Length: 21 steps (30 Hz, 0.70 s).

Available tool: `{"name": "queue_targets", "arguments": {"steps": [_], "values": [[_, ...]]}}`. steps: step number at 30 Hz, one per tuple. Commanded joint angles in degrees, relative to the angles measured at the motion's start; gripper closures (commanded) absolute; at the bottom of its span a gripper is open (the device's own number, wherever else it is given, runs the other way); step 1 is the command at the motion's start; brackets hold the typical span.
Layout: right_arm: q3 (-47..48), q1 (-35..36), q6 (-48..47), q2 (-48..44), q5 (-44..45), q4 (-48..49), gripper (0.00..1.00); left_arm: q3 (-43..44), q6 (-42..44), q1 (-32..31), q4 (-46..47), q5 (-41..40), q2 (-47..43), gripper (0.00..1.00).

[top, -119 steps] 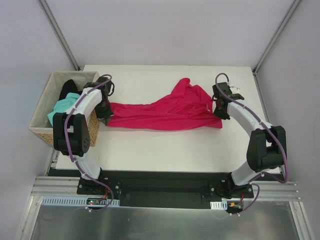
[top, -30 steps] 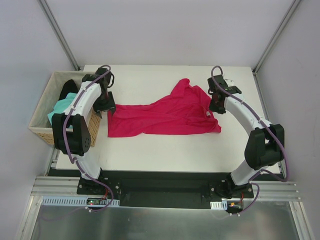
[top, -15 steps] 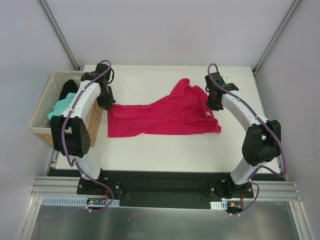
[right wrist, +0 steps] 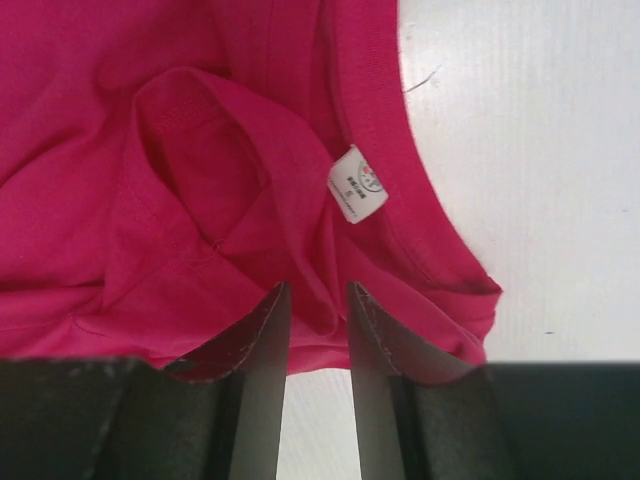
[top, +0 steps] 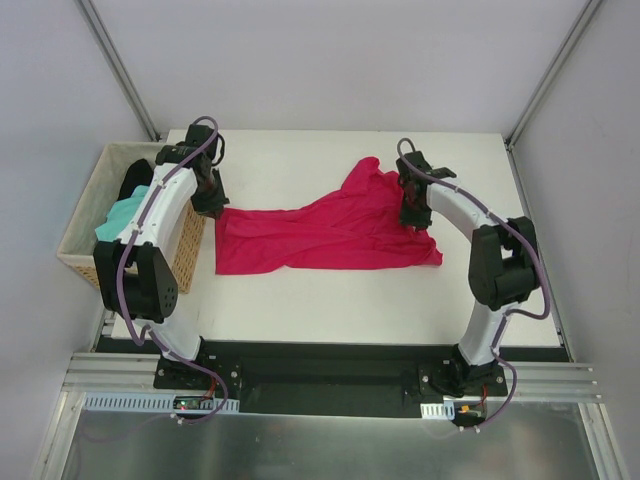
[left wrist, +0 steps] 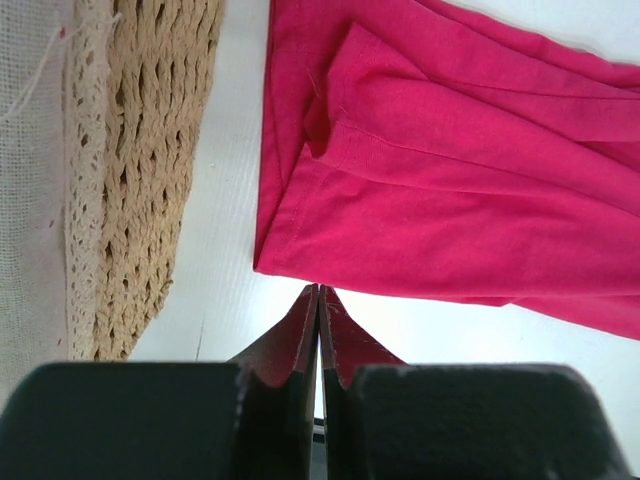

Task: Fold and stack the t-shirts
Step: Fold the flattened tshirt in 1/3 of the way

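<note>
The jaws of the left gripper [left wrist: 318, 292] are pressed tight together with nothing between them. Their tips are poised just off a hem corner at the left end of the crimson shirt [top: 320, 232], above a bare strip of the white table [top: 330, 300]. The woven wall of the wicker basket [left wrist: 150, 150] runs close alongside. The jaws of the right gripper [right wrist: 312, 300] stand a narrow gap apart over the shirt's opposite end, near the neckline, where a small white label [right wrist: 357, 183] faces up. A raised fold of red cloth lies at the mouth of that gap, but the wrist view does not show whether the fingers [right wrist: 262, 330] are touching it. Seen from above, the crimson shirt is spread crosswise on the table between the two arms. It is unfolded and rumpled, with one part bunched up toward the far edge on the right-hand side. The left arm reaches along the basket's side to the shirt's left edge, and the right arm curves inward over its right end. The basket sits off the table's left edge and holds the other two shirts: the mint-green shirt [top: 120, 215] heaped toward the near side and the black shirt [top: 135, 176] behind it.
</note>
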Motion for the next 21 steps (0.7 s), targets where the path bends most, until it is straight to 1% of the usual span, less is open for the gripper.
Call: {"name": "queue_targets", "arguments": {"steps": [1, 7, 8, 11, 12, 13, 14, 21], "values": [[3.4, 1.0, -0.9, 3.2, -2.9, 0.0, 0.68, 0.1, -1.1, -0.4, -0.6, -0.1, -1.7, 1.0], [4.9, 1.5, -0.7, 5.1, -3.7, 0.2, 0.7, 0.5, -1.0, -0.4, -0.7, -0.6, -1.9, 1.0], [4.8, 1.5, -0.6, 5.0, -3.7, 0.3, 0.71, 0.5, -1.0, -0.4, -0.6, -0.7, -2.0, 1.0], [4.5, 1.5, -0.4, 5.0, -3.6, 0.7, 0.83, 0.5, -1.0, -0.5, -0.9, -0.8, -2.0, 1.0], [4.9, 1.5, -0.4, 5.2, -3.9, 0.7, 0.93, 0.5, -1.0, -0.4, -0.8, -0.8, -2.0, 1.0], [5.1, 1.5, -0.5, 5.4, -3.6, 0.6, 0.97, 0.4, -1.0, -0.4, -1.0, -0.8, -1.9, 1.0], [5.5, 1.5, -0.5, 5.9, -3.6, 0.3, 0.99, 0.5, -1.0, -0.4, -1.0, -0.8, -1.8, 1.0], [9.4, 1.5, -1.5, 6.7, -2.9, -0.7, 0.99, 1.2, -1.0, -0.4, -1.4, -0.9, -1.7, 1.0]]}}
